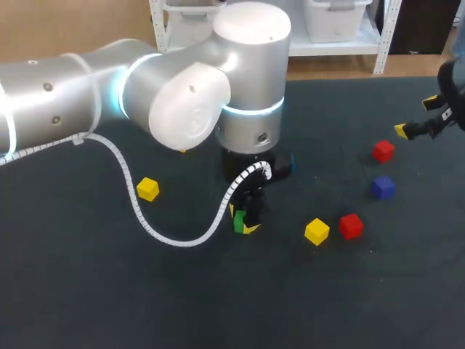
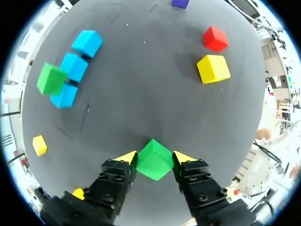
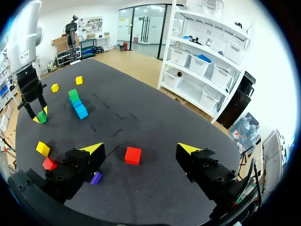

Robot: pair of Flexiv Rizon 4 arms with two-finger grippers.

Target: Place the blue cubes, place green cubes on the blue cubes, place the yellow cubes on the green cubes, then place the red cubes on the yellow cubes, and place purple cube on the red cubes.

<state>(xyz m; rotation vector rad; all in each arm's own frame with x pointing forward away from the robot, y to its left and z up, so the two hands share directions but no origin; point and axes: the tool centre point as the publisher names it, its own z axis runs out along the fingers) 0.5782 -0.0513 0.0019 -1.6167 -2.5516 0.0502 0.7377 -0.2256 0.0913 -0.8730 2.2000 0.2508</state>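
Observation:
My left gripper (image 2: 155,157) is shut on a green cube (image 2: 154,165), one yellow tip on each side, low at the mat near the table's middle (image 1: 238,221). Ahead of it lie three light-blue cubes (image 2: 74,66) in a row, with another green cube (image 2: 51,78) resting on them. A yellow cube (image 1: 317,231), a red cube (image 1: 351,225), a purple cube (image 1: 383,187) and a second red cube (image 1: 383,150) lie to the right. My right gripper (image 1: 415,116) stands open at the right edge, above that red cube (image 3: 133,155).
Another yellow cube (image 1: 147,188) lies left of my left gripper (image 1: 245,220). My left arm's big wrist housing (image 1: 251,80) and its white cable (image 1: 182,236) hide the blue row in the head view. Dark mat (image 1: 87,291) covers the table.

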